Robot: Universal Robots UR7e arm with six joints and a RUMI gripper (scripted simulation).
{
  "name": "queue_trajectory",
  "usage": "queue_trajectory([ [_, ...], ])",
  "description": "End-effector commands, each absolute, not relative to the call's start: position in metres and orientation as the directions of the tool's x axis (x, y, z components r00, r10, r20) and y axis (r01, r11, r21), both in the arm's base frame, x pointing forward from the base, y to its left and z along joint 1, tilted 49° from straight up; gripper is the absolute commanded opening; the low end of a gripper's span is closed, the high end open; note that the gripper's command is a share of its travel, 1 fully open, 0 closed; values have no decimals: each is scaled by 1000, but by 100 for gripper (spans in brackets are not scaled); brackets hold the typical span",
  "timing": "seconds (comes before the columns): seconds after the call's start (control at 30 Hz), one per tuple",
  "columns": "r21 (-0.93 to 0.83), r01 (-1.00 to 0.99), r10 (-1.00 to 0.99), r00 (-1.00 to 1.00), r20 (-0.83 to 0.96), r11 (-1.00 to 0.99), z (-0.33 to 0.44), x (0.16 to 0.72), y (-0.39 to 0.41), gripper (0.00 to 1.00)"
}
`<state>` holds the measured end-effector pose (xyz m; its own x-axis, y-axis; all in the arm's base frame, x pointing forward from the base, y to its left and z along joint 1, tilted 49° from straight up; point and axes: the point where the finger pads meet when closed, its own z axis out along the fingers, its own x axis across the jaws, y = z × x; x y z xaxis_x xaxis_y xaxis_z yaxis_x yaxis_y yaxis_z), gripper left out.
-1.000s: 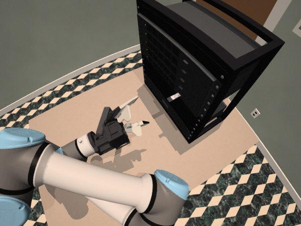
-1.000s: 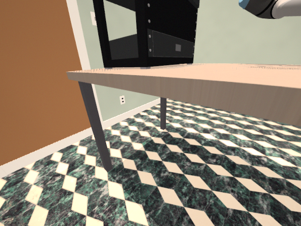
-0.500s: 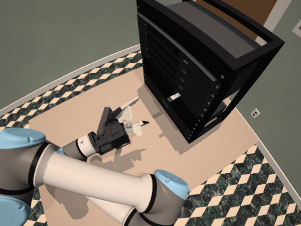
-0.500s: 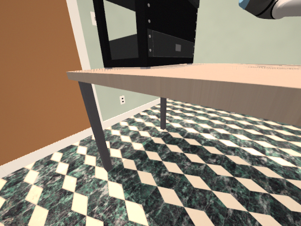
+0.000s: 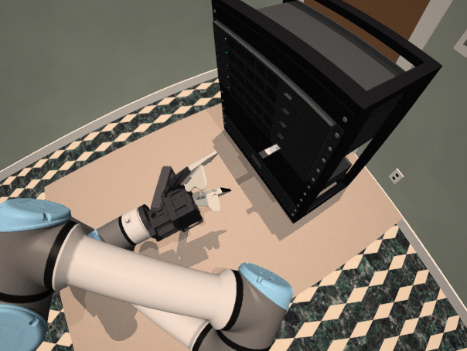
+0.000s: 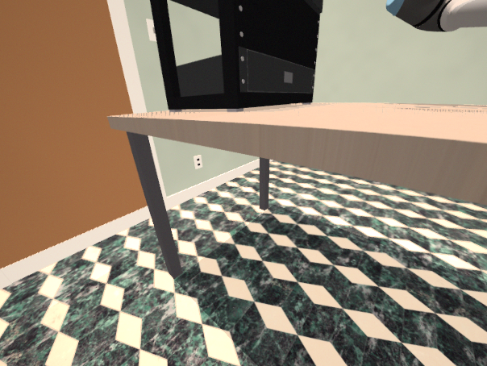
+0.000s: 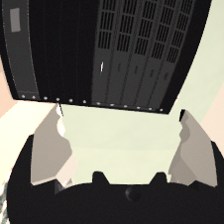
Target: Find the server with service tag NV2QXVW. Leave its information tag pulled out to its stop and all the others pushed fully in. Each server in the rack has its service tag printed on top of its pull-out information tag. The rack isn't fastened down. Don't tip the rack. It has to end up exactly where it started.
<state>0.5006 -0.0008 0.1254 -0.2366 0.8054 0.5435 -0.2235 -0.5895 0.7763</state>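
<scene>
The black rack (image 5: 361, 101) (image 6: 231, 60) (image 7: 190, 61) stands upright on the table (image 5: 116, 182) (image 6: 363, 117), its small feet resting on the surface in the exterior view. Five servers (image 5: 253, 77) (image 7: 144, 47) are mounted one above another, with a column of green lights at one end of their fronts in the top view.

The lowest server's information tag (image 5: 272, 150) (image 7: 102, 66) projects from the front and shows bright in the top view; in the wrist view it appears as a thin pale sliver, seen nearly edge-on. Whether it has reached its stop cannot be determined. The other four tags (image 5: 285, 111) (image 7: 136, 70) appear as small dark marks in line above it, seemingly seated, though the dim front makes this a cautious finding. The print on the pulled tag is not legible at this size, so the location of NV2QXVW cannot be confirmed.

Low on the rack front, below the servers, is a dark panel (image 6: 266, 72) (image 7: 17, 55) bearing a grey square (image 6: 288, 77) (image 7: 15, 20).

The gripper (image 5: 223, 172) (image 7: 122, 106) is spread wide, with nothing between its pale fingers. It is held in front of the rack, apart from the projecting tag. The arm (image 5: 147, 270) (image 6: 468, 16) extends above the table.
</scene>
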Motion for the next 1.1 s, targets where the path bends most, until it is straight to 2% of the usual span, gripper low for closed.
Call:
queue_trajectory([
  [0.0,772,-217,800,-231,554,-598,122,502,-4,100],
  [1.07,757,-194,780,-214,588,-624,114,507,-9,100],
])
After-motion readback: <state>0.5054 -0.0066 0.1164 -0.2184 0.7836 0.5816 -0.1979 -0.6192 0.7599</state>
